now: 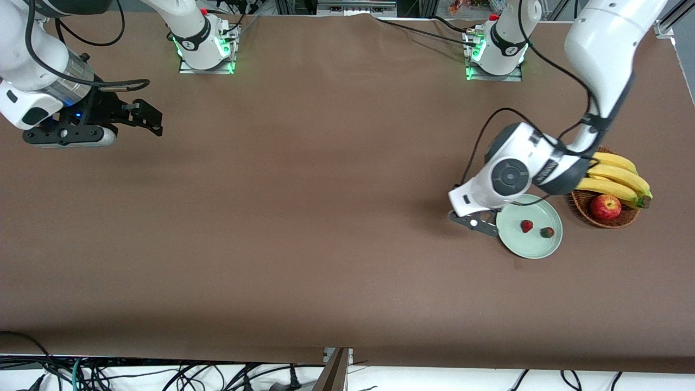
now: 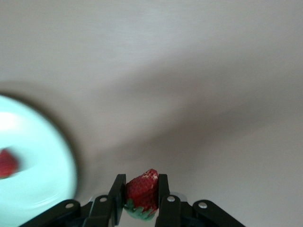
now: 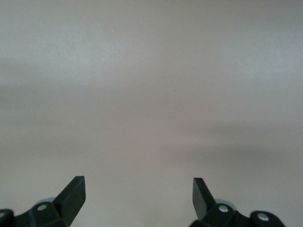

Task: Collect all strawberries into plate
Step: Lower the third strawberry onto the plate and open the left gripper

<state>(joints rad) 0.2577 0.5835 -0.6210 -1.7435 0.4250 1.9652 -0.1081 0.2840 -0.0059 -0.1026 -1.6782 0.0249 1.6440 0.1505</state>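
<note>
While the right tool (image 1: 142,117) waits spread over bare table (image 1: 304,217), the plate (image 1: 537,247) holds two strawberries (image 1: 526,226) and the left tool (image 2: 141,196) pinches the third strawberry (image 2: 142,191) beside it — lift it clear of the rim, release low.

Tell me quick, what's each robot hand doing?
Left gripper: shut on a strawberry, beside the plate.
Right gripper: open, holding nothing, waiting.

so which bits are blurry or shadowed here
Left wrist view: plate smeared and soft, its berry blurred, the gripped strawberry sharp. Right wrist view: featureless table, faint shadow bands. Front view: sharp, with the left arm's shadow beside the plate.
</note>
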